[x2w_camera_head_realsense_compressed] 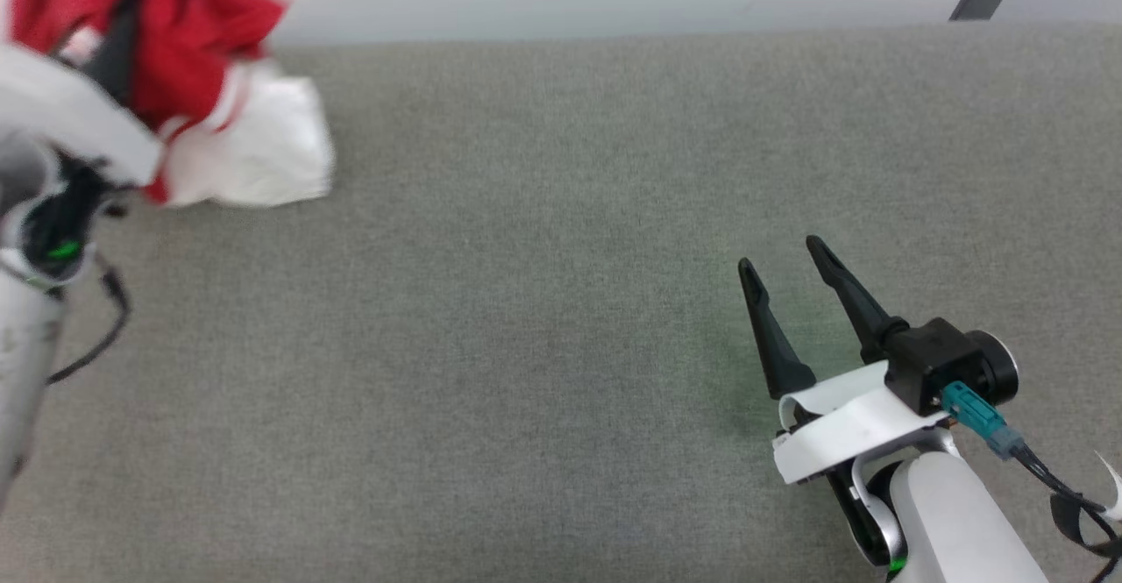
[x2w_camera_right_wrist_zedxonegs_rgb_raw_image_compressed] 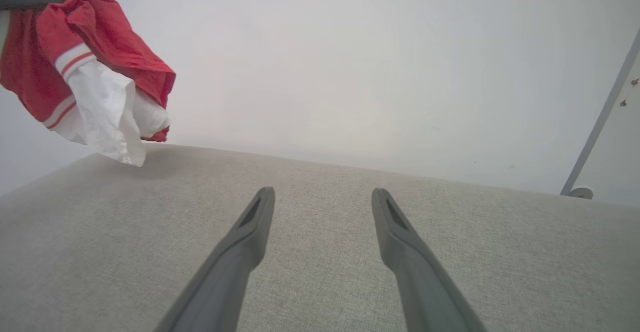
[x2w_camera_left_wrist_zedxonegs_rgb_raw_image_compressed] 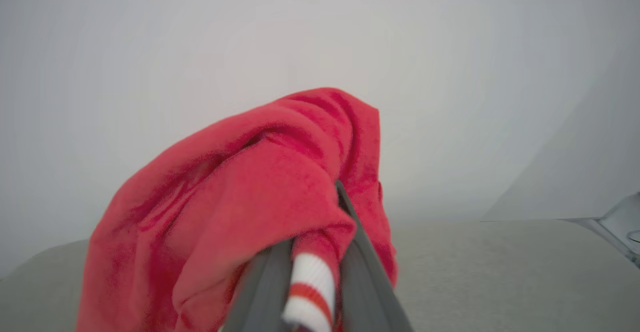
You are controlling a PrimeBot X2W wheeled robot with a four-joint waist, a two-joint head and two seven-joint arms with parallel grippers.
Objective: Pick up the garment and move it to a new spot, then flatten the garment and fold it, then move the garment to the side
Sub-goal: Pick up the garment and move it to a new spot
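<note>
**A:** Where is the garment (x2w_camera_head_realsense_compressed: 188, 48)?

**B:** At the far left end of the counter (x2w_camera_head_realsense_compressed: 526, 302), hanging in a bunch from the left end effector (x2w_camera_left_wrist_zedxonegs_rgb_raw_image_compressed: 312, 272). The jaws are nearly closed on a fold of red cloth and a bit of the striped trim (x2w_camera_left_wrist_zedxonegs_rgb_raw_image_compressed: 310, 292). A white sleeve (x2w_camera_head_realsense_compressed: 263, 145) dangles lowest, and I cannot tell whether it brushes the counter.

**A:** And the other arm?

**B:** The right end effector (x2w_camera_head_realsense_compressed: 780, 252) is wide open and holds nothing. It is well above the counter, well apart from the cloth.

**A:** So what worries you?

**B:** The grip, mostly. It pinches one narrow fold, and the rest of the weight hangs off to one side. I think a quick swing to the new spot could pull that fold out and drop the garment short.

**A:** Anything else?

**B:** If the sleeve drags on that rough grey covering, it may catch and tuck under the body. That would leave a worse heap to flatten. The lettering is hidden too, so the garment could land face down or twisted.

**A:** Any risk of the arms colliding?

**B:** Little for now. It would grow if the left arm carries the bundle across into the right one's open fingers.
</note>
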